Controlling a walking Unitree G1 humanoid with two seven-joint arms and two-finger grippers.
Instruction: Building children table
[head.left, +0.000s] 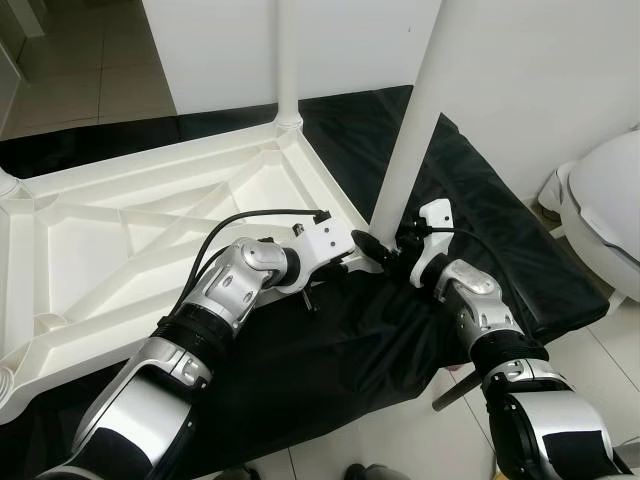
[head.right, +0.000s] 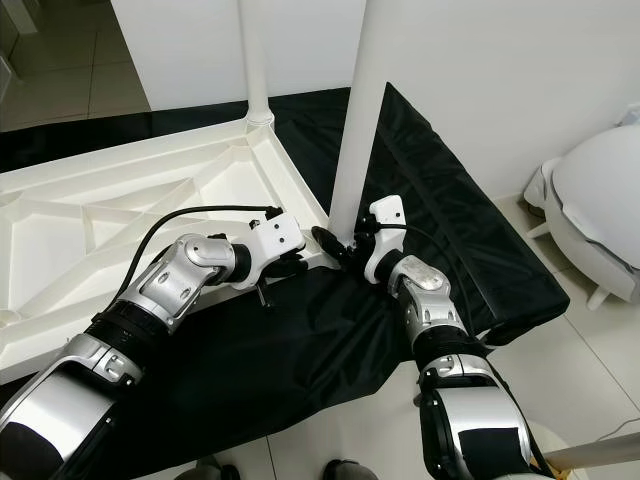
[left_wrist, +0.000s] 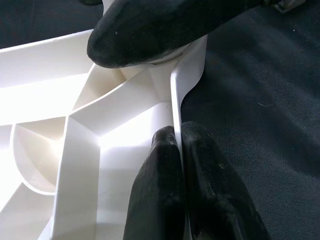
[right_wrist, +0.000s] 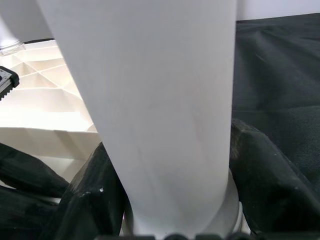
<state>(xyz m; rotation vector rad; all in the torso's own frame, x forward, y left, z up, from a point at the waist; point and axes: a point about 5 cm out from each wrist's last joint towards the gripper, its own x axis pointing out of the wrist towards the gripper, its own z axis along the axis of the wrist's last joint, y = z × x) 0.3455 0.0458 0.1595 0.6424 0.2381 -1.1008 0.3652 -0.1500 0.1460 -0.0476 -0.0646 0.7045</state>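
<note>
The white plastic table top (head.left: 150, 230) lies upside down on a black cloth (head.left: 480, 200), its ribbed underside facing up. Two white legs stand up from it: one at the far corner (head.left: 288, 60) and one at the near right corner (head.left: 410, 130). My left gripper (left_wrist: 175, 145) is shut on the table top's thin rim (left_wrist: 187, 75) beside that near corner. My right gripper (right_wrist: 175, 165) is shut on the near leg (right_wrist: 160, 100) just above its socket, one black finger (right_wrist: 95, 190) on each side of it. The two grippers nearly touch.
A rounded white fixture (head.left: 610, 200) stands on the tiled floor at the right. White walls rise close behind the table. A third leg socket (head.left: 5, 185) shows at the far left. A thin rod (head.left: 455, 390) lies by the cloth's near right edge.
</note>
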